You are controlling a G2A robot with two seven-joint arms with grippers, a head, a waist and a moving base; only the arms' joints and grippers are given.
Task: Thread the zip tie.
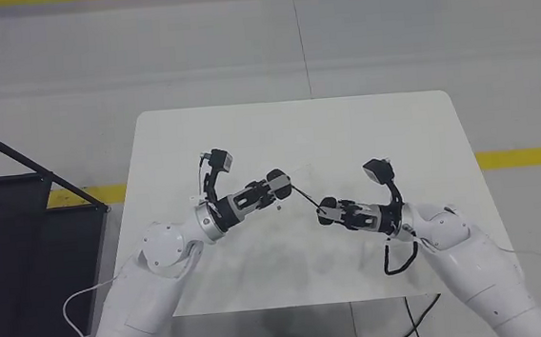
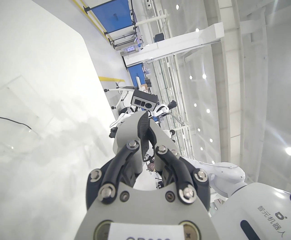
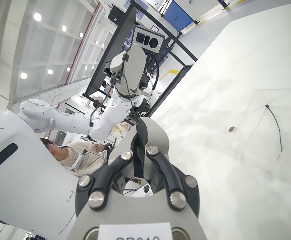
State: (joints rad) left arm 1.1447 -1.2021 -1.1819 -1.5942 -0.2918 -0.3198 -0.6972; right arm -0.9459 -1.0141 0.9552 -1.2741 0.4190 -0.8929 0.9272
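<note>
Zip tie (image 1: 303,196) bridges left tool (image 1: 284,182), right tool (image 1: 323,205); spare tie (image 3: 278,128), scrap (image 3: 232,129) nearby.

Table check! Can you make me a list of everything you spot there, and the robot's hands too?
Surface: white rectangular table.
Job's things: thin black plastic zip tie, stretched between both grippers.
Clutter: spare black zip tie and small brown scrap lying on the table.
Grippers: left gripper and right gripper both shut on the held tie.
Cables: black cable looping beside the right arm.
Surroundings: grey floor, yellow floor line.
</note>
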